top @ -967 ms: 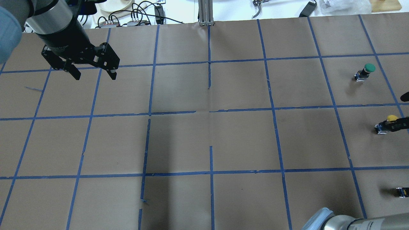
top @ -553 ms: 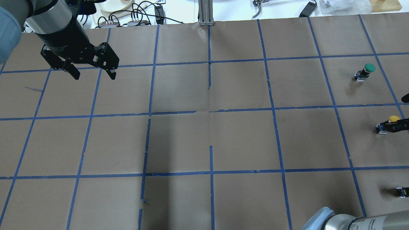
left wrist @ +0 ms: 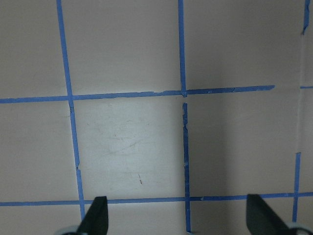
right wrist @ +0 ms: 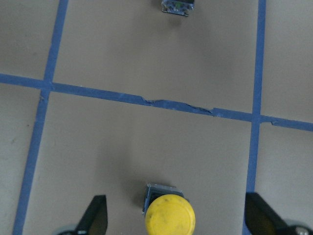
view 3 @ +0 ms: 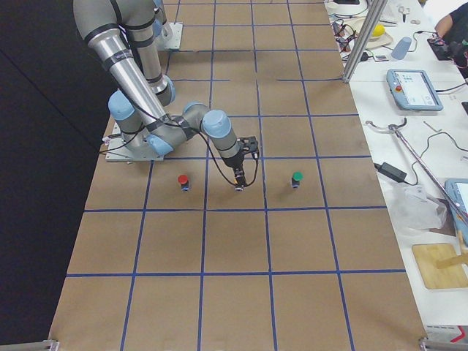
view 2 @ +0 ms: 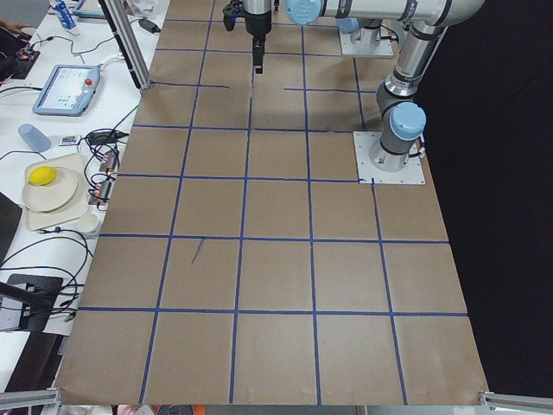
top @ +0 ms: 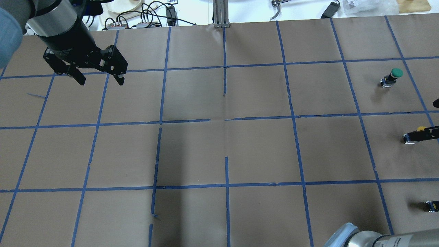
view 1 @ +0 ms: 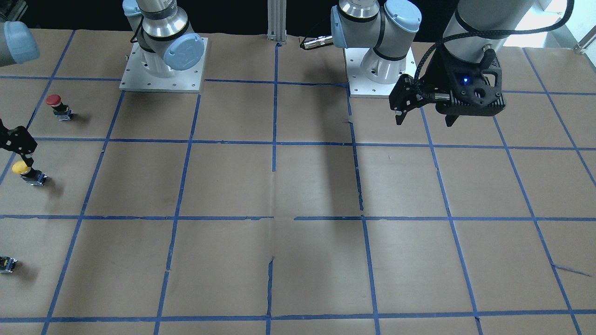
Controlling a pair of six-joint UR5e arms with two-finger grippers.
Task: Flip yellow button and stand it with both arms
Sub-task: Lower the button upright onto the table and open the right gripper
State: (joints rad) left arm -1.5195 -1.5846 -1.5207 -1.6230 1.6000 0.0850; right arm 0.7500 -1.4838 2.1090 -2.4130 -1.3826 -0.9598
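The yellow button [right wrist: 170,215] stands on the brown paper with its yellow cap up; it also shows in the front view [view 1: 22,168] and the right view [view 3: 238,186]. My right gripper [right wrist: 175,197] is open and hangs over it, one finger [right wrist: 95,218] on each side, apart from it. In the overhead view [top: 423,120] one finger [top: 425,134] hides most of the cap [top: 420,129]. My left gripper [top: 101,81] is open and empty above the table's far left, also seen in the front view [view 1: 424,122] and its wrist view [left wrist: 176,198].
A green button [top: 396,72] stands beyond the yellow one. A red button [view 1: 53,100] stands nearer the robot base. A button base [top: 432,206] shows at the overhead view's right edge. Blue tape lines grid the table [top: 226,151].
In the overhead view the right gripper's finger now covers more of the yellow cap, and its other finger has slid toward the right edge. The left gripper has barely moved.
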